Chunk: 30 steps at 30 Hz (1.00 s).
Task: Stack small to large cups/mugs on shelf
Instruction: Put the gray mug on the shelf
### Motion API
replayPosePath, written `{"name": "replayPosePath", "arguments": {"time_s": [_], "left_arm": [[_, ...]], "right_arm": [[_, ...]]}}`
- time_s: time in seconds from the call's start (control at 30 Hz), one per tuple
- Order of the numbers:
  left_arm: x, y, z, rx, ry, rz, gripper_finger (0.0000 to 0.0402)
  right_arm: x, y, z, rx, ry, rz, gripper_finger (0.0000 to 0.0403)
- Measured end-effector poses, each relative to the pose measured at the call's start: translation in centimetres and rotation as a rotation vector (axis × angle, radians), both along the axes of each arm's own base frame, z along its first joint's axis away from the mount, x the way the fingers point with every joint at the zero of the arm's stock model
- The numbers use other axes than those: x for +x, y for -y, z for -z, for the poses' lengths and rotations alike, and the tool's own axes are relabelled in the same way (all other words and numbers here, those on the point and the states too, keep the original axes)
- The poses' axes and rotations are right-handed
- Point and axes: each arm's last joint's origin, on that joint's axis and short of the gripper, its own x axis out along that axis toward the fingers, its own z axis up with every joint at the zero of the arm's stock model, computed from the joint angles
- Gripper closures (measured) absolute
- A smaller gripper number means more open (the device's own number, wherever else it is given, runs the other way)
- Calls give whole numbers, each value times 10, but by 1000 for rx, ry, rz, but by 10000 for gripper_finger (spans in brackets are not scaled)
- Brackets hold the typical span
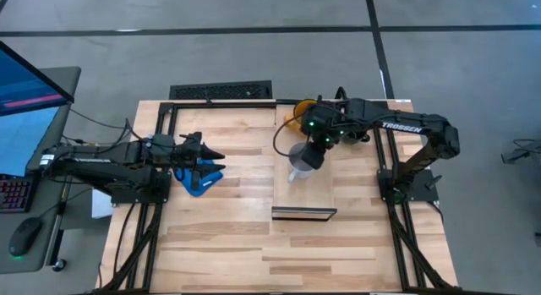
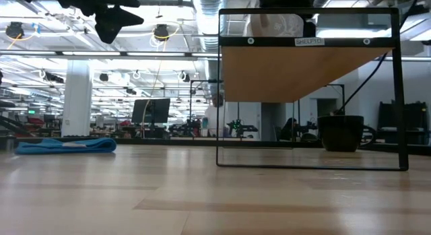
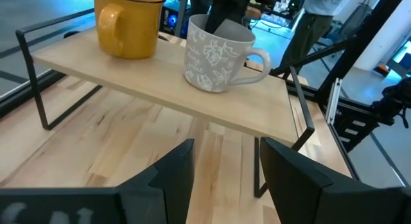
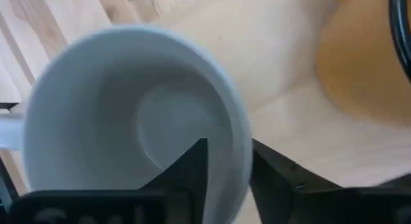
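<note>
A light grey mug with a leaf pattern stands upright, base down, on the light-wood shelf. A yellow mug stands on the shelf's far end. My right gripper is over the grey mug and closing on it. Right of the shelf, a black mug sits on the table. My left gripper hovers open at the table's left, above a blue cloth, touching nothing. My right gripper has the grey mug's rim between its two fingers, one finger inside the mug and the other outside its wall. The fingers come from above, pointing steeply down. The mug stands upright with its base on the shelf board.
The shelf's dark frame legs stand on the planked table. The folded blue cloth lies left of the shelf. A keyboard sits beyond the table's far edge. Bare tabletop shows near the front.
</note>
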Motion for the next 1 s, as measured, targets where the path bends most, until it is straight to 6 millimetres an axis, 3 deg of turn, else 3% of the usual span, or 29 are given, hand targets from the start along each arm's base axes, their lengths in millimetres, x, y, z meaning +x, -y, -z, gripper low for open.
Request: {"name": "replayPosePath", "arguments": {"time_s": [0.3, 0.7, 1.0], "left_arm": [[0, 0, 0, 6, 0, 0, 235], [0, 0, 0, 39, -2, 8, 235], [0, 1, 1, 66, -11, 62, 235]], "right_arm": [[0, 0, 0, 31, -5, 64, 375], [0, 0, 1, 100, -13, 233, 375], [0, -3, 1, 118, -10, 498, 375]]}}
